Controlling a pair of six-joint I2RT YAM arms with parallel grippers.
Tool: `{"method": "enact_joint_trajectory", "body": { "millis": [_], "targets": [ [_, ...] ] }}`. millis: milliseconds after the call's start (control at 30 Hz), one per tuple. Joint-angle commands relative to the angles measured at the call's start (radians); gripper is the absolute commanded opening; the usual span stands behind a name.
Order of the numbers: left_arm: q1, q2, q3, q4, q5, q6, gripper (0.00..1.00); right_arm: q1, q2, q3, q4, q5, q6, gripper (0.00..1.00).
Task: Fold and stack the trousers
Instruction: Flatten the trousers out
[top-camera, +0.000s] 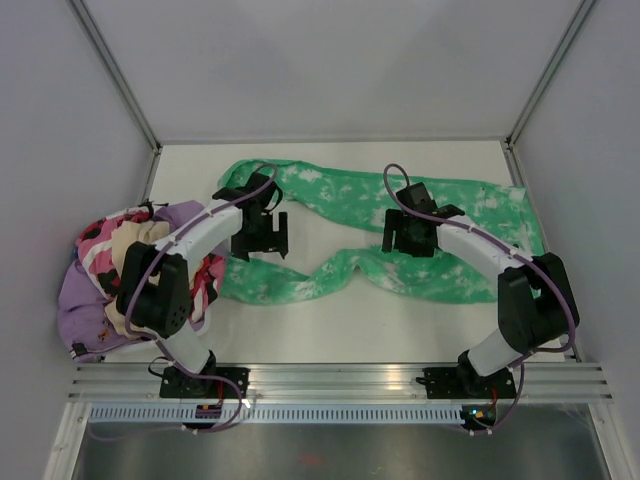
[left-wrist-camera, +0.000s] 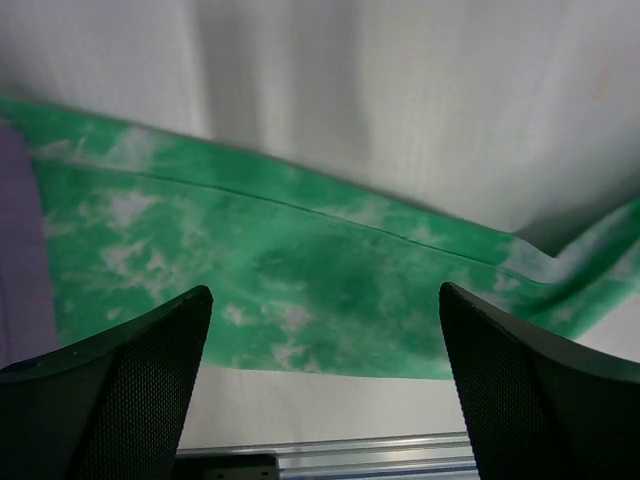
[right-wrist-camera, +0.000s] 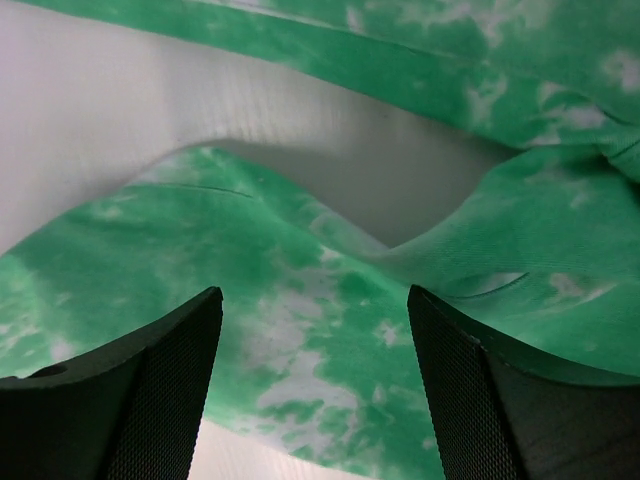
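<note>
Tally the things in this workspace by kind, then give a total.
Green tie-dye trousers: 1
Heap of other clothes: 1
Robot arms: 2
Total: 4

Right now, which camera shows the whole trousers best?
The top external view: the trousers show almost whole, both legs across the table. The left wrist view gives only a piece of one leg; the right wrist view, close parts of both.

Left end effector (top-camera: 262, 248), right end effector (top-camera: 410, 245), fingers spread
</note>
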Motion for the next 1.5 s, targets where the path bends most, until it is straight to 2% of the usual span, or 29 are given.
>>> {"method": "enact_joint_trajectory", "body": {
  "millis": [0,167,300,333,400,667,800,867,900,967,1000,1167,1267,1367,1467],
  "targets": [
    [0.077,0.004,-0.034,-0.114,-0.039,-0.129,0.99,0.015,0.04,-0.035,-0.015,0.16,0.086,0.82],
    [0.088,0.03,-0.08,-0.068,-0.101,-0.194,0.97,0.019,0.13,-0.043,0.027,0.298,0.084,0.81],
    [0.097,0.096,-0.077,-0.004,-0.122,-0.255,0.95,0.019,0.217,-0.013,0.047,0.326,0.044,0.75],
    [0.1,0.106,-0.079,0.022,-0.119,-0.293,0.94,0.019,0.239,-0.001,0.047,0.329,0.043,0.69],
    [0.1,0.138,-0.088,0.048,-0.108,-0.341,0.93,0.019,0.256,0.01,0.056,0.33,0.035,0.65],
    [0.098,0.168,-0.157,0.225,-0.112,-0.571,0.93,0.018,0.224,0.007,0.096,0.289,-0.075,0.63],
    [0.095,0.186,-0.169,0.231,-0.126,-0.635,0.86,0.018,0.198,0.0,0.099,0.297,-0.092,0.64],
    [0.091,0.203,-0.151,0.214,-0.155,-0.639,0.76,0.016,0.198,0.0,0.098,0.309,-0.094,0.64],
    [0.092,0.206,-0.146,0.21,-0.157,-0.637,0.59,0.013,0.197,0.0,0.099,0.31,-0.092,0.64],
    [0.092,0.212,-0.137,0.211,-0.162,-0.631,0.35,0.009,0.197,0.004,0.099,0.315,-0.086,0.64],
    [0.092,0.212,-0.132,0.207,-0.162,-0.628,0.05,0.007,0.197,0.005,0.101,0.317,-0.085,0.64],
    [0.092,0.176,-0.03,0.205,-0.197,-0.548,0.02,-0.045,0.157,-0.003,0.139,0.298,-0.048,0.62],
    [0.092,0.142,0.105,0.112,-0.293,-0.511,0.02,-0.1,0.128,0.003,0.171,0.231,-0.022,0.56],
    [0.092,0.102,0.21,0.02,-0.408,-0.514,0.02,-0.142,0.102,0.017,0.2,0.156,0.003,0.45],
    [0.092,0.059,0.286,-0.078,-0.483,-0.568,0.02,-0.149,0.089,0.046,0.211,0.116,0.001,0.38]
  ]
}}
